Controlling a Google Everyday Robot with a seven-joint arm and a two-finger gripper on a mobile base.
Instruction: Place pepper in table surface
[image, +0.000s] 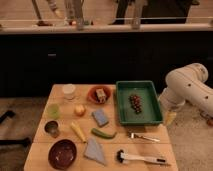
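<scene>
The slim green pepper (103, 133) lies on the light wooden table surface (150, 147), near its middle, just below a blue sponge (100, 118). The white arm (187, 87) reaches in from the right. My gripper (171, 118) hangs beside the table's right edge, next to the green tray's right side. It is well to the right of the pepper and does not touch it.
A dark green tray (150, 116) holds grapes (135, 102). Also on the table: an orange bowl (98, 94), white cup (69, 91), light green cup (53, 111), pale yellow vegetable (78, 131), metal cup (51, 128), dark red bowl (62, 153), grey cloth (95, 150), fork (145, 136), brush (140, 159).
</scene>
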